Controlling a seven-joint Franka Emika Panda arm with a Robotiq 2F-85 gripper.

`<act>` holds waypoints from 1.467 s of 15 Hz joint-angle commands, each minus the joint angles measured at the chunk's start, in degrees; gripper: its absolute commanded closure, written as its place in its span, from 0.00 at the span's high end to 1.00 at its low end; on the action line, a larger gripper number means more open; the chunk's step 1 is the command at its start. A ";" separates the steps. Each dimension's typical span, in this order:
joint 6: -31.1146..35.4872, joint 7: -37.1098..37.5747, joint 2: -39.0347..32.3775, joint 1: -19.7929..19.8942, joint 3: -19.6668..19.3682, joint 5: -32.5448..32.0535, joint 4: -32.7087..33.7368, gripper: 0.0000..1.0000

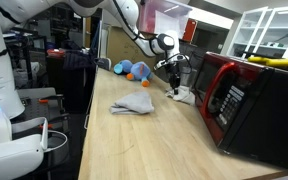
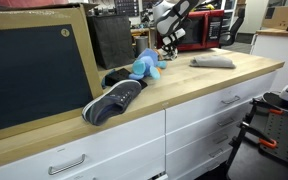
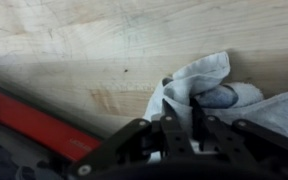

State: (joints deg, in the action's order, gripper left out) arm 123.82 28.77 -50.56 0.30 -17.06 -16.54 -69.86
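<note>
Down on the counter (image 1: 144, 140), the claw (image 3: 184, 108) stood pinched shut on a fold of the white cloth (image 3: 212, 72), which lay bunched against the microwave (image 1: 246, 100) at its 3 o'clock in an exterior view, with a grey towel (image 1: 134, 103) at 9 o'clock and a blue toy (image 1: 136, 70) at 10.

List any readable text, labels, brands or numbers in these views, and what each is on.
Only a number 2 is legible in any view.
Front of the microwave: too small and blurred to read.
On the dark board: a round sticker with the number 2.
On the white cloth at the end effector and the shoe: no print visible.
</note>
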 commanded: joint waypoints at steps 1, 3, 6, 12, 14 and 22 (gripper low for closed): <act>-1.15 -0.16 1.38 0.07 -0.38 0.14 1.25 0.00; -1.56 -0.99 2.35 0.25 -0.47 -0.08 1.61 0.03; -0.90 -4.03 6.92 0.05 -1.18 -2.04 -0.95 0.02; 5.11 -12.12 22.81 -0.57 -1.19 -9.79 -14.40 0.02; 7.33 -15.11 28.38 0.19 -0.20 -11.33 -19.29 0.02; 4.14 -27.29 51.57 2.67 5.69 -8.36 -41.40 0.02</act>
State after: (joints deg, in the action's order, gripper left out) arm 130.01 4.53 -9.70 2.34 -14.27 -26.25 -100.35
